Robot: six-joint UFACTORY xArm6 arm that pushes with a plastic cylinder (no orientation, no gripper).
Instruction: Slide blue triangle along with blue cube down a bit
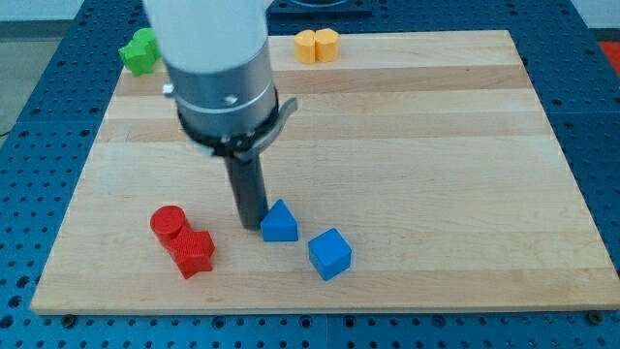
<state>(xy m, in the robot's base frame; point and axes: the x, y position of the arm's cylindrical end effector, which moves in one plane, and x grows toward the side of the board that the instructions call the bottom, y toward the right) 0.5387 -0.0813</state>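
Observation:
A blue triangle lies on the wooden board below its middle. A blue cube lies just to its lower right, a small gap apart. My tip is at the end of the dark rod, right against the blue triangle's left side. The arm's grey and white body hangs above it and hides part of the board's upper left.
A red cylinder and a red block touch each other at the view's lower left. A green block sits at the top left corner. Two yellow-orange blocks sit at the top edge.

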